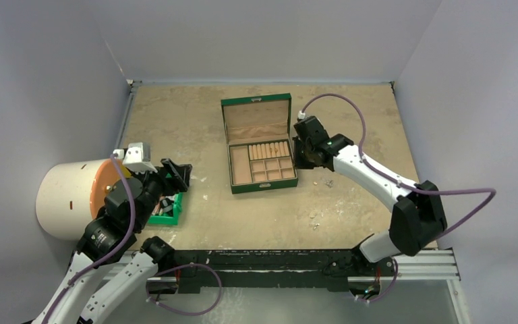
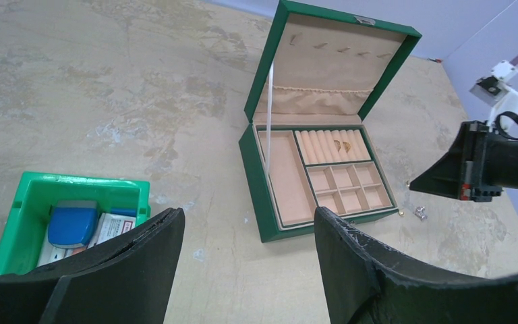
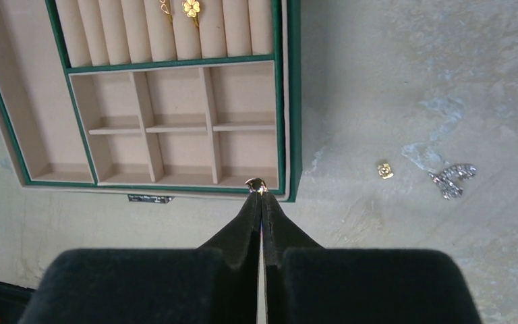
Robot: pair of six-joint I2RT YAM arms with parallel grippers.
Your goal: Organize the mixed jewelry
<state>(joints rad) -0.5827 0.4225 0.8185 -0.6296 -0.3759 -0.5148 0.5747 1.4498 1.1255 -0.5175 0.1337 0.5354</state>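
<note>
The green jewelry box (image 1: 260,181) stands open mid-table; it also shows in the left wrist view (image 2: 260,196) and the right wrist view (image 3: 291,101). Two small gold pieces (image 3: 190,8) sit on its tan cushion rolls. My right gripper (image 3: 260,192) is shut on a tiny gold piece (image 3: 255,183), held over the box's near right corner; in the top view this gripper (image 1: 303,158) is at the box's right side. A small gold piece (image 3: 384,170) and a silver chain piece (image 3: 453,179) lie on the table right of the box. My left gripper (image 2: 249,223) is open and empty, at the left.
A small green plastic bin (image 1: 177,211) with dark items sits by my left arm; it also shows in the left wrist view (image 2: 34,196). A white and orange cylinder (image 1: 67,199) lies at the far left. More tiny pieces (image 1: 315,217) lie nearer the front.
</note>
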